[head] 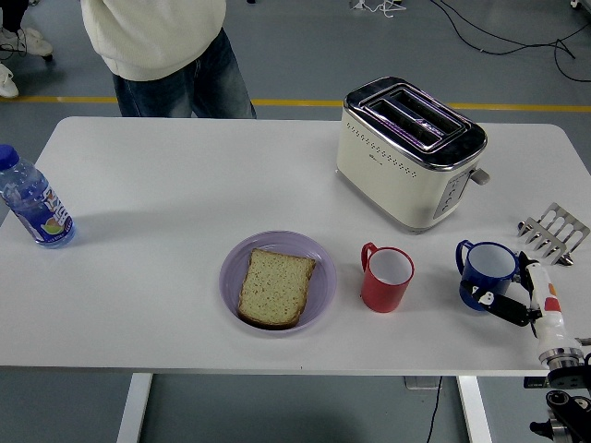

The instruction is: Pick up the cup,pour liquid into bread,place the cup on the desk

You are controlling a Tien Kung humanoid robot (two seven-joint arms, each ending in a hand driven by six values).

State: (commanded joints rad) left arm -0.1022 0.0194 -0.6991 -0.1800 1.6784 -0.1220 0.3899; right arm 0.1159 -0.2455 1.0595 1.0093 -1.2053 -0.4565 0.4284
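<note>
The blue cup [485,271] stands upright on the white table [166,185] at the right, its handle pointing left. My right hand [510,297] comes up from the lower right corner with its fingers wrapped around the cup's lower right side. To its left are a red cup [386,278], standing free, and a slice of bread [275,287] lying in a purple plate [319,269] near the table's middle front. My left arm does not show.
A cream toaster [410,151] stands behind the cups. A small metal toast rack [554,231] sits at the right edge. A blue water bottle [33,199] stands at the far left. A person [166,51] stands at the far side, upper left.
</note>
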